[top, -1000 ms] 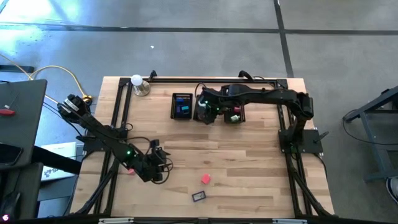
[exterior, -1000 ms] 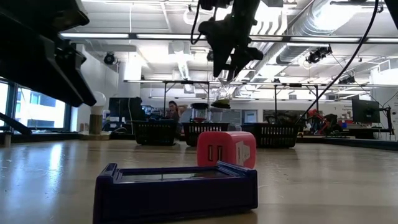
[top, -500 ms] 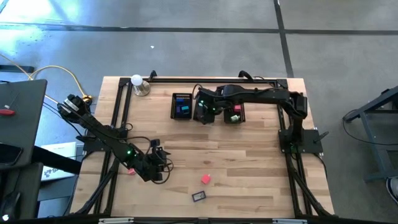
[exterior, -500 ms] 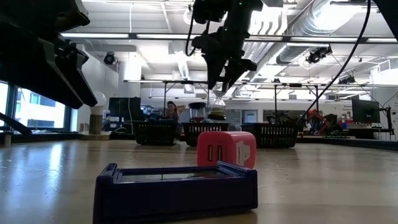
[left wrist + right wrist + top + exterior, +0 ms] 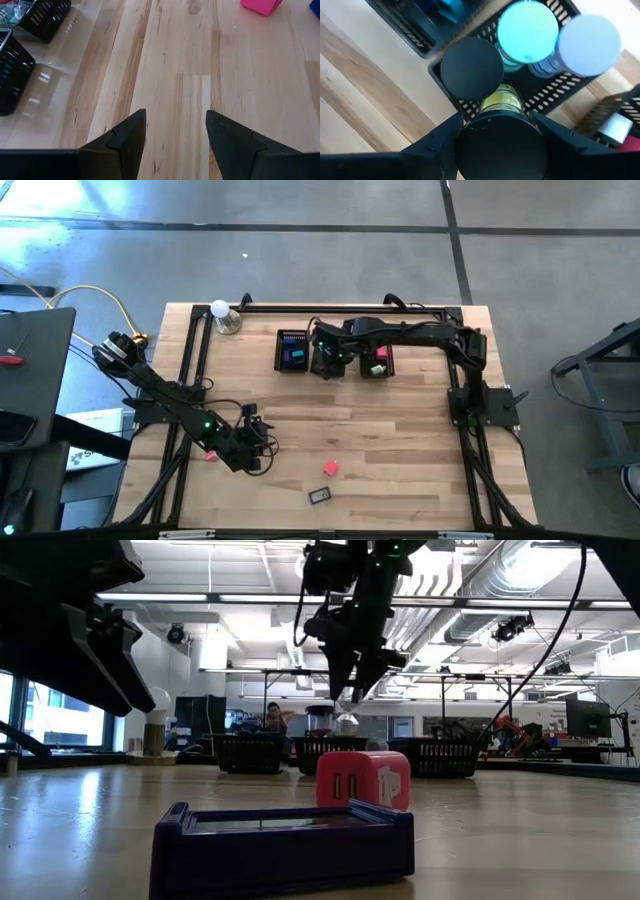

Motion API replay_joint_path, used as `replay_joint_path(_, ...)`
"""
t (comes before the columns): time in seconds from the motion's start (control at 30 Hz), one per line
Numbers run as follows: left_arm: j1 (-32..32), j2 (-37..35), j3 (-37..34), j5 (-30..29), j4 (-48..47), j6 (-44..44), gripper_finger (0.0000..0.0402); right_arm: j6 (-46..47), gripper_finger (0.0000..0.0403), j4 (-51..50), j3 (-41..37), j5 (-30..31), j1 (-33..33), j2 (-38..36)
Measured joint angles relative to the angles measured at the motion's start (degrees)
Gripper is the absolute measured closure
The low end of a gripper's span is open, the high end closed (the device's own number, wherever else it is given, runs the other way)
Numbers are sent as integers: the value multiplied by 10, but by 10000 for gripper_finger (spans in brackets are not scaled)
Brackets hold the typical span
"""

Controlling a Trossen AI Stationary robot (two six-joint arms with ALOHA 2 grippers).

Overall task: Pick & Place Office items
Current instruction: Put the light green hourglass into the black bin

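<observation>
My right gripper (image 5: 501,130) is shut on a round black-topped item (image 5: 500,145) with a yellow label (image 5: 502,102), held over the middle black mesh bin (image 5: 328,360). In that bin stand round items with black (image 5: 471,69), teal (image 5: 527,32) and pale (image 5: 589,45) tops. A pink cube (image 5: 331,467) and a flat dark blue piece (image 5: 320,495) lie on the table near its front edge. My left gripper (image 5: 175,125) stands open over bare wood at the front left, to the left of the pink cube (image 5: 261,6). My right gripper pinches the round item by its opposite sides (image 5: 460,137) between its two fingers, just under the black top. The fingers (image 5: 350,670) come from above, pointing steeply down. The item (image 5: 345,723) hangs upright below them, clear of the table, just over the bin.
A bin with blue things (image 5: 292,350) stands left of the middle one, and a bin with pink and green pieces (image 5: 377,362) stands right of it. A white ball on a metal base (image 5: 222,315) is at the far left corner. Bare wood lies between the bins and the front pieces.
My right gripper has come down toward the middle bin and a little toward the table's left edge, carrying the round item upright. The left arm has kept still.
</observation>
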Motion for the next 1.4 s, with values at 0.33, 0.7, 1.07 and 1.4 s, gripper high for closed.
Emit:
replay_joint_path(0.33,0,0,0,0,-1,0,204,-4,209,-5,0,5,-3,23)
replay_joint_path(0.7,0,0,0,1,-2,-4,204,0,166,3,0,7,-6,23)
replay_joint_path(1.07,0,0,0,1,-3,-4,204,-4,168,31,0,12,-5,22)
replay_joint_path(1.4,0,0,0,1,-5,-4,204,1,185,29,0,7,-1,-10)
